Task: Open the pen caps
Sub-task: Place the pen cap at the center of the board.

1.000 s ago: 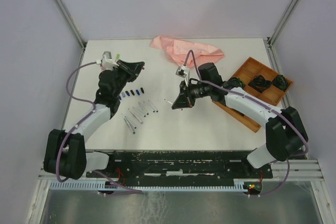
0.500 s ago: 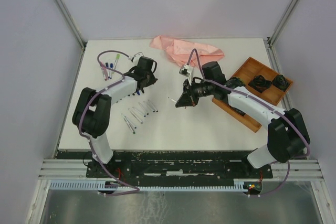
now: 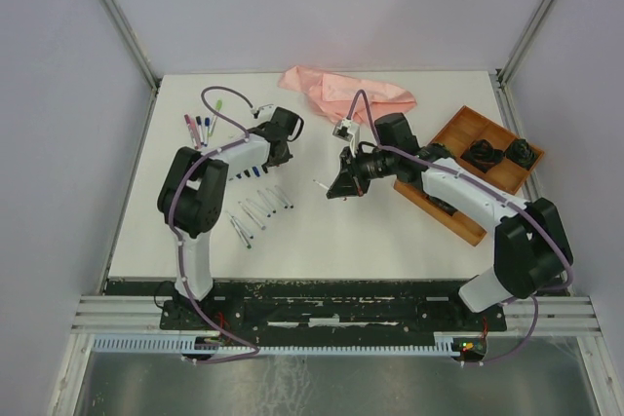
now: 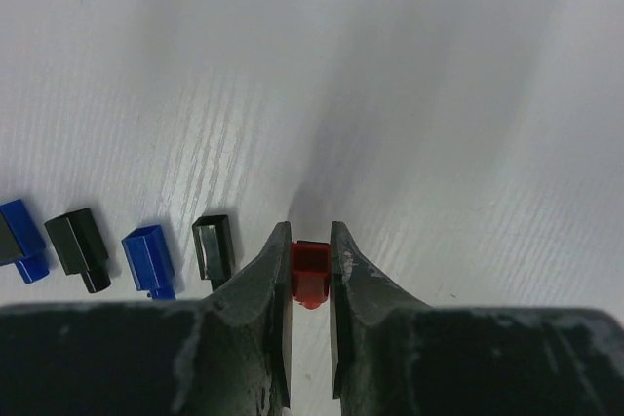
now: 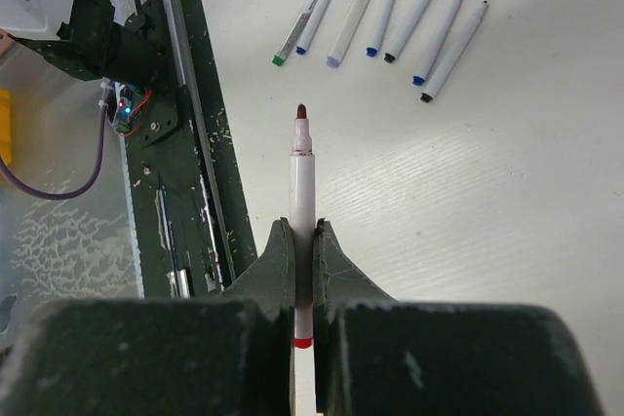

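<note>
Red pen cap (image 4: 310,273) clamped in left fingers (image 4: 265,291), uncapped pen (image 5: 301,192) clamped in right fingers (image 5: 277,268)

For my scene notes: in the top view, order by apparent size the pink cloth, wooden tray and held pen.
1. wooden tray, partly behind the right arm
2. pink cloth
3. pen in the right gripper

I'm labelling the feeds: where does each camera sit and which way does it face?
Top external: above and behind the bases, looking down on the table; left arm and right arm show whole.
Left wrist: on the left wrist, facing down at the table; the left end effector clamps a red cap.
Right wrist: on the right wrist, facing down toward the base rail; the right end effector clamps a white pen.
Shared: top and right wrist both show the uncapped pens.
</note>
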`<state>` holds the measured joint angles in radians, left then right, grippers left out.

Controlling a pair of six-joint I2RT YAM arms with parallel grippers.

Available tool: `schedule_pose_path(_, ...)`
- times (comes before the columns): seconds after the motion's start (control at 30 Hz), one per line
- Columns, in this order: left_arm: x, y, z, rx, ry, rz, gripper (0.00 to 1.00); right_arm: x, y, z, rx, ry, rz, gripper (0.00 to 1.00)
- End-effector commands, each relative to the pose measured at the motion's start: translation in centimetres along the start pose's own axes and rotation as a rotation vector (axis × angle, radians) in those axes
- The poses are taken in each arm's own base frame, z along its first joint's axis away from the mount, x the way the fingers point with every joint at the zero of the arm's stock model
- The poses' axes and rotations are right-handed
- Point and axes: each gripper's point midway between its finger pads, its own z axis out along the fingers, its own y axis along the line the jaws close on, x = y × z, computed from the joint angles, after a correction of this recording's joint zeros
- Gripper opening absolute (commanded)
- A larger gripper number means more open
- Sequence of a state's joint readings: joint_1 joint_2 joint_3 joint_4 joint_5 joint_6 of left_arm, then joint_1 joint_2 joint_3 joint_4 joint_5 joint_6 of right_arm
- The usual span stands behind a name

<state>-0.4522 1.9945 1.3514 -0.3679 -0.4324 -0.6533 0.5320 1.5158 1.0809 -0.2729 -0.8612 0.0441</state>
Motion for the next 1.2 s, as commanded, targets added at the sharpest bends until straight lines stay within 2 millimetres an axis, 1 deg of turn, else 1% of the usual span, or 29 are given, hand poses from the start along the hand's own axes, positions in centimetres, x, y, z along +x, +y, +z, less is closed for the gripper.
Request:
schedule_pose_path(0.0,-1.3,0.0,0.4,-0.042,-0.037,0.05,0.05,-2.0,0.3,-0.4,-0.012,-0.034,-0.047,0.0)
schedule_pose_path(0.07,-1.3,0.1,0.8,-0.053,-0.037,0.053,0.06,-2.1,0.2,-0.4,-0.011,-0.034,-0.048,0.0)
schedule_pose_path(0.2,-1.2,0.3,1.1,-0.072,-0.039,0.054,0.14,-2.0,0.1,-0.3,-0.015,-0.029,-0.041,0.0)
schedule_pose_path(0.43,-1.1,0.4,1.3,-0.08,-0.032,0.053,0.18,-1.7,-0.1,-0.2,-0.018,-0.019,-0.028,0.0)
schedule_pose_path(0.47,-1.0,0.5,1.3,-0.081,-0.031,0.051,0.2,-1.7,-0.1,-0.1,-0.02,-0.018,-0.027,0.0)
schedule_pose_path(0.7,-1.1,0.6,0.7,-0.074,-0.03,0.048,0.25,-1.4,-0.3,0.1,-0.021,-0.008,-0.016,0.0)
schedule_pose_path(0.83,-1.0,0.5,0.5,-0.067,-0.027,0.048,0.31,-1.2,-0.5,0.2,-0.023,-0.001,-0.007,0.0)
schedule_pose_path(0.9,-1.0,0.6,0.4,-0.066,-0.027,0.048,0.32,-1.3,-0.4,0.3,-0.024,-0.001,-0.008,0.0)
schedule_pose_path(1.07,-1.8,0.5,-0.3,-0.057,-0.045,0.034,0.34,-1.2,-0.6,0.3,-0.021,0.002,-0.004,0.0)
schedule_pose_path(1.17,-2.5,0.5,-1.2,-0.047,-0.061,0.027,0.34,-1.1,-0.6,0.3,-0.019,0.003,-0.004,0.0)
